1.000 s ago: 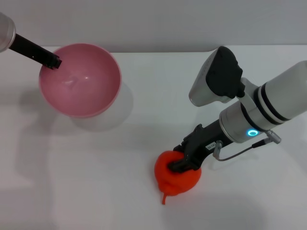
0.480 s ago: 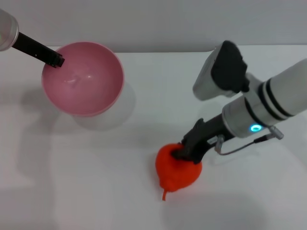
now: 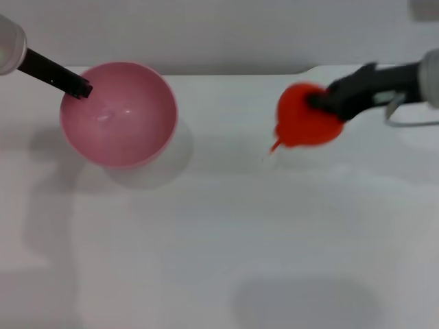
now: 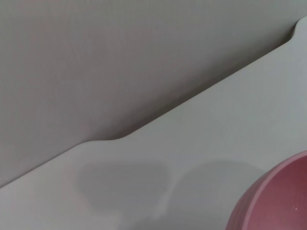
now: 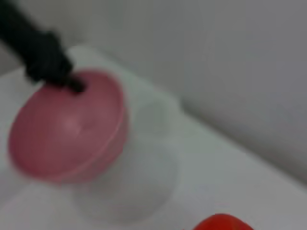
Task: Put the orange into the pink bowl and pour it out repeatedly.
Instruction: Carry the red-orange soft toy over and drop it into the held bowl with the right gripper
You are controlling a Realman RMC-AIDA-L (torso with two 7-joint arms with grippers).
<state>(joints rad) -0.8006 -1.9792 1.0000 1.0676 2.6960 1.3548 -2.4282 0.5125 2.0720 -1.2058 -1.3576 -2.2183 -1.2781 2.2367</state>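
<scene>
My right gripper (image 3: 322,104) is shut on the red-orange orange (image 3: 302,123) and holds it high above the white table, at the right in the head view. A sliver of the orange shows in the right wrist view (image 5: 221,223). The pink bowl (image 3: 120,113) sits at the back left, tilted with its opening toward me, and looks empty inside. My left gripper (image 3: 79,88) is shut on the bowl's far-left rim. The bowl also shows in the left wrist view (image 4: 276,199) and the right wrist view (image 5: 67,132), where the left gripper (image 5: 72,84) pinches its rim.
The white table (image 3: 219,226) spreads in front of me, with its back edge against a grey wall (image 3: 219,34). A shadow lies on the table near the front right.
My right gripper has lifted the orange off the table and carried it up and toward the back right. The bowl and left gripper have barely moved.
</scene>
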